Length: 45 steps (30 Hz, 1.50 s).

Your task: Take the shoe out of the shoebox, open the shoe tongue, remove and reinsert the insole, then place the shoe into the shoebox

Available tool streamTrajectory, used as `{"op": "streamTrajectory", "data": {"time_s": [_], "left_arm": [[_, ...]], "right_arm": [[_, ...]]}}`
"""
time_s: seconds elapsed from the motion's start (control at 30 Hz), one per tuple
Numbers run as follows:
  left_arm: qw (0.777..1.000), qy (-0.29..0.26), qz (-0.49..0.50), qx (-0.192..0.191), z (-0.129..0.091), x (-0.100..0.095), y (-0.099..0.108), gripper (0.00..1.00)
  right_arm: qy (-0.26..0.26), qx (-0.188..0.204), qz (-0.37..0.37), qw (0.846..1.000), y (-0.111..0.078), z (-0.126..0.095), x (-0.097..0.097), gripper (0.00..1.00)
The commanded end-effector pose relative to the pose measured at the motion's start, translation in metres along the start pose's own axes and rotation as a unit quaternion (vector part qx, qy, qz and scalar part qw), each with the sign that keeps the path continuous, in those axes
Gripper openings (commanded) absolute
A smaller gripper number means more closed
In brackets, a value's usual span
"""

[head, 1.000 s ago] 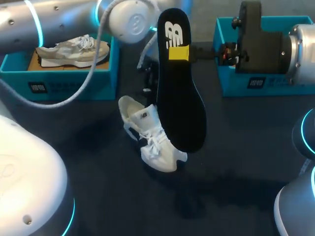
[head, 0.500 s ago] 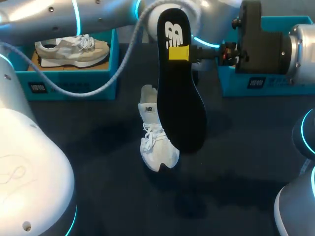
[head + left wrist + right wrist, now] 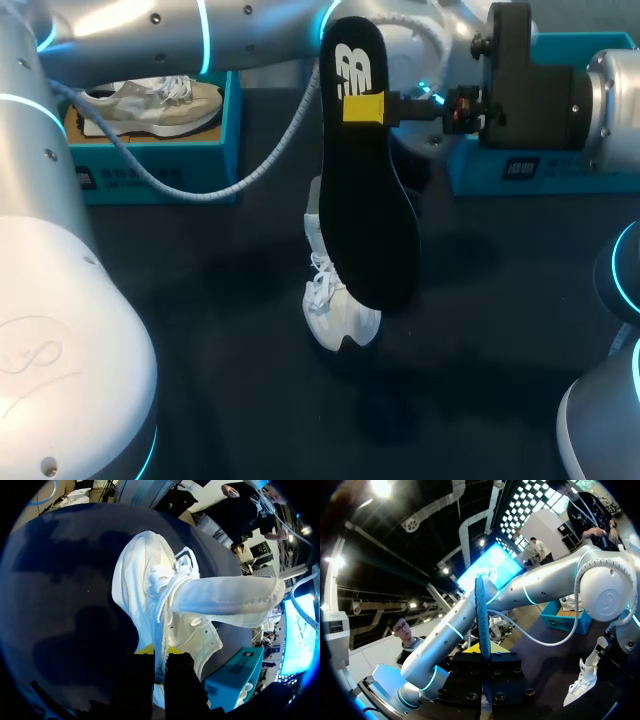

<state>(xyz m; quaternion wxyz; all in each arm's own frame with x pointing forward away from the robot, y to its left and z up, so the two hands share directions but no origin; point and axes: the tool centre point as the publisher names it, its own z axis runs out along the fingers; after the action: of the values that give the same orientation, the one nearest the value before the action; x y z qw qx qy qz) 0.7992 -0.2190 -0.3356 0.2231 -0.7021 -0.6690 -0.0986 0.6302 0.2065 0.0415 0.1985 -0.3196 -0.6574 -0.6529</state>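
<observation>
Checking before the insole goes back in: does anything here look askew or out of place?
Nothing spilled or damaged. The white shoe hangs tipped, toe down toward the table, its heel rim pinched in the left hand, tongue flared out. The insole is out, held upright in the right hand above it.

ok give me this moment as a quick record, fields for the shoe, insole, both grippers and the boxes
shoe: white, tilted toe-down, tongue pulled open
insole: black, out of the shoe, held upright
left gripper: shut on the shoe's collar
right gripper: shut on the insole
left shoebox: teal, holds a second shoe
right shoebox: teal, contents hidden by the right arm
</observation>
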Motion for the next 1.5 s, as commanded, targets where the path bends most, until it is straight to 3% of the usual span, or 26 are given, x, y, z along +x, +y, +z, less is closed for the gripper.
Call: {"op": "streamTrajectory", "data": {"time_s": [0.03, 0.53, 1.2, 1.27, 1.5], "left_arm": [[1.0, 0.015, 0.0, -0.008, 0.002, -0.007, -0.002, 0.0], [0.999, 0.039, 0.0, -0.007, 0.01, 0.002, -0.025, 0.0], [0.998, 0.058, 0.008, -0.002, 0.038, -0.012, -0.034, 0.0], [0.998, 0.06, 0.006, -0.005, 0.038, -0.014, -0.037, 0.1], [0.998, 0.058, 0.008, -0.007, 0.038, -0.016, -0.041, 0.22]], "right_arm": [[-0.001, -0.001, 0.001, 1.0, 0.0, 0.004, 0.0, 0.0], [-0.001, -0.001, 0.001, 1.0, 0.0, 0.004, 0.0, 0.0], [-0.001, -0.001, 0.001, 1.0, 0.0, 0.004, 0.0, 0.0], [-0.001, -0.001, 0.001, 1.0, 0.0, 0.004, 0.0, 0.0], [-0.001, -0.001, 0.001, 1.0, 0.0, 0.004, 0.0, 0.0]]}}
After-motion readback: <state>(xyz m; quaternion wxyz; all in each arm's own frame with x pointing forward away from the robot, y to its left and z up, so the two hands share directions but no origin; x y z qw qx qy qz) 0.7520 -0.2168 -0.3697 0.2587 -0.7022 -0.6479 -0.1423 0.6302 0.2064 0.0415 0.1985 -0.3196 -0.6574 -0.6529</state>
